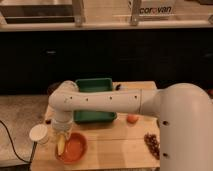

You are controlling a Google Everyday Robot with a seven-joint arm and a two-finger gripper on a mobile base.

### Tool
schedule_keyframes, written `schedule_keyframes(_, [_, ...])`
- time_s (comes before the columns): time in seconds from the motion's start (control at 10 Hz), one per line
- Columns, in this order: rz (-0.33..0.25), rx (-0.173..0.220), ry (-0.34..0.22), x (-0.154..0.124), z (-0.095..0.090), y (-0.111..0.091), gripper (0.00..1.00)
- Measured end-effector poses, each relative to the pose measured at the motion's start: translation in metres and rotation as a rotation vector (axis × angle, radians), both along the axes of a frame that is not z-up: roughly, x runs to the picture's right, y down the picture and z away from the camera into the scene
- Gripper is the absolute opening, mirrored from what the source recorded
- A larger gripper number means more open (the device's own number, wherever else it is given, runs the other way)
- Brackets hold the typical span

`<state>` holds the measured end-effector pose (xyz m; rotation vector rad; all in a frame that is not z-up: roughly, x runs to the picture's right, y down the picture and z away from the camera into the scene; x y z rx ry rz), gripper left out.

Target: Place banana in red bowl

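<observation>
The red bowl (72,148) sits at the front left of the wooden table (115,145). The pale-yellow banana (60,145) hangs from my gripper over the bowl's left side. My gripper (61,131) hangs straight down from the white arm, right above the banana's upper end and over the bowl's left rim. The arm's wrist hides the gripper's upper part.
A white cup (39,133) stands just left of the bowl. A green rectangular tray (95,100) lies behind it. A round orange-red fruit (132,118) sits mid-table. A dark grape cluster (151,142) lies at the right, partly behind my white arm (185,130).
</observation>
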<state>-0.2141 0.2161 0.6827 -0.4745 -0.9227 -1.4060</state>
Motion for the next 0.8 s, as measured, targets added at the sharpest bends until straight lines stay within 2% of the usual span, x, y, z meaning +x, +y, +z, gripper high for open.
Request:
schedule_keyframes(0.5, [0.035, -0.051, 0.029, 0.021, 0.018, 0.013, 0.73])
schedule_keyframes(0.6, [0.039, -0.063, 0.031, 0.024, 0.021, 0.017, 0.79])
schedule_keyframes(0.8, [0.049, -0.083, 0.03, 0.03, 0.026, 0.023, 0.8])
